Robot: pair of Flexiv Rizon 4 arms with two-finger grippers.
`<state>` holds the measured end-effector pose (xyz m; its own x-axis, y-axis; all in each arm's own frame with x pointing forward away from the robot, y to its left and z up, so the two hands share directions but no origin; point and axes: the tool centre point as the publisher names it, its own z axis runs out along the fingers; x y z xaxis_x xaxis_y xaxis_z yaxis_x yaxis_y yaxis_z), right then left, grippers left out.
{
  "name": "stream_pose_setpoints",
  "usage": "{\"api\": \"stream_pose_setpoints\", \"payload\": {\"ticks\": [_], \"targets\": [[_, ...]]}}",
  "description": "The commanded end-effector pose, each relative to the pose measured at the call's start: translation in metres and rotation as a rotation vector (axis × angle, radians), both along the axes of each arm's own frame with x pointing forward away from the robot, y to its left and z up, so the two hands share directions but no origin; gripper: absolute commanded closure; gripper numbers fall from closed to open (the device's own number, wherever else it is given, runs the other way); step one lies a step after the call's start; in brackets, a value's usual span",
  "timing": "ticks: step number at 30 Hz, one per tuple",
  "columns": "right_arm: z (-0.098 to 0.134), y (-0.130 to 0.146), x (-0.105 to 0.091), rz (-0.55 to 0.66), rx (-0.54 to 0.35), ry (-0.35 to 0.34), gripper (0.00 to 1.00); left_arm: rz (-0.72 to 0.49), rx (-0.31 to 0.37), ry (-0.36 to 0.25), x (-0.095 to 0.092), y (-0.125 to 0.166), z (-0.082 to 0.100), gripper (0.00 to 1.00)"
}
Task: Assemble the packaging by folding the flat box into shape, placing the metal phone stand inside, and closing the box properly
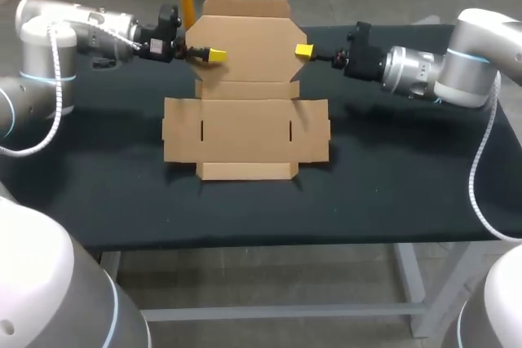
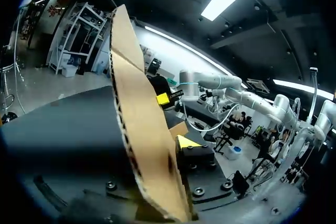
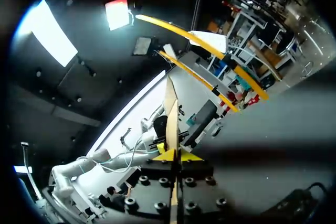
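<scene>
Black table [image 1: 391,193], box [image 1: 245,128] flap raised, edges pinched by left and right jaws

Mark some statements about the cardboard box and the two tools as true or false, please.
1. The rear panel of the box stands raised off the table. True.
2. The right tool is shut on that panel's edge. True.
3. The front part of the box is folded up into walls. False: it lies flat on the table.
4. Both tools are at the same side of the panel. False: the left tool is at its left edge and the right tool at its right edge.
</scene>
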<state>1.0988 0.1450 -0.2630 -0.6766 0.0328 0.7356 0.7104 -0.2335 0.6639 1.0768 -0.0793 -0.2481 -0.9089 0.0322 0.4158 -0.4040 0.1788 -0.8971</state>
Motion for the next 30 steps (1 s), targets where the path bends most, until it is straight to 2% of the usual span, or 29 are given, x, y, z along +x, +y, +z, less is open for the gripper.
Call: {"api": "stream_pose_setpoints", "payload": {"ticks": [1, 4, 13, 15, 16, 17, 19, 30], "targets": [[-0.002, 0.0, 0.002, 0.005, 0.008, -0.004, 1.0, -0.032, -0.019, 0.004, 0.004, 0.001, -0.003, 0.91], [-0.002, 0.001, 0.002, 0.005, 0.008, -0.005, 1.0, -0.032, -0.023, 0.0, 0.003, 0.001, -0.003, 1.0], [0.0, 0.0, 0.001, 0.009, 0.008, -0.006, 1.0, -0.036, -0.033, -0.006, 0.003, 0.001, -0.002, 1.0], [0.001, 0.0, 0.0, 0.013, -0.001, -0.005, 0.66, -0.038, -0.035, -0.005, 0.004, 0.001, -0.002, 1.0], [0.002, -0.001, -0.001, 0.012, -0.01, -0.007, 0.55, -0.038, -0.035, -0.004, 0.005, 0.001, -0.002, 1.0], [0.003, -0.002, -0.002, 0.01, -0.023, -0.009, 0.3, -0.038, -0.034, -0.004, 0.006, 0.001, -0.001, 1.0], [0.007, -0.005, -0.006, 0.002, -0.046, -0.013, 0.15, -0.036, -0.033, -0.003, 0.007, 0.002, -0.001, 1.0], [0.029, -0.041, -0.041, -0.096, -0.215, -0.049, 0.15, -0.019, -0.029, -0.009, 0.017, 0.002, 0.003, 1.0]]}}
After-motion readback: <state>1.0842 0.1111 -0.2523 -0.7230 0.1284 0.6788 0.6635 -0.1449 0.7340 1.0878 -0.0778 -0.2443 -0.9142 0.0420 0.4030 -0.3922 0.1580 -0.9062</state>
